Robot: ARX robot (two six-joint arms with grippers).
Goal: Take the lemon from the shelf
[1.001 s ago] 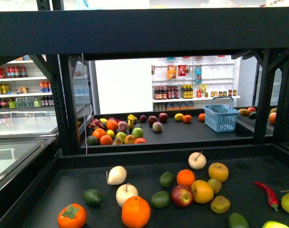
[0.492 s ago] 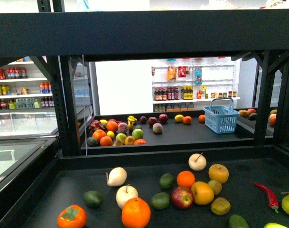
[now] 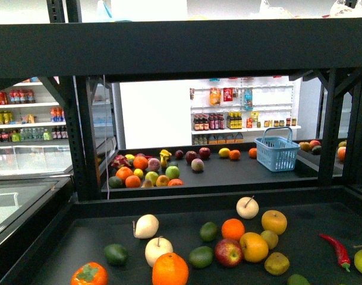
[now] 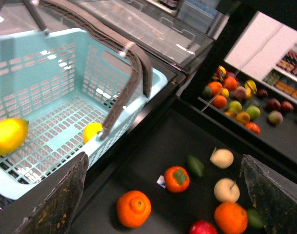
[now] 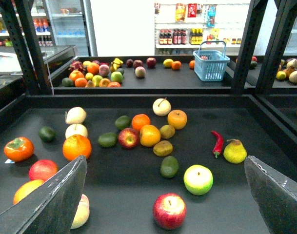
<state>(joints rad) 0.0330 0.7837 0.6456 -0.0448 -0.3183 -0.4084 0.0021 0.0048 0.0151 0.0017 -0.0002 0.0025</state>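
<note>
Since a second ago, your front view has slid the whole scene slightly downward, and the big orange (image 3: 170,270) now meets the lower edge. On your left, the left pincer (image 4: 164,157) is spread wide and empty. The lemon (image 4: 7,135), bright yellow and smooth with a tapered tip, lies in the light blue basket (image 4: 50,63) just beside the shelf (image 3: 186,197). Your right pincer (image 5: 165,158) also gapes wide and empty above the shelf's fruit.
</note>
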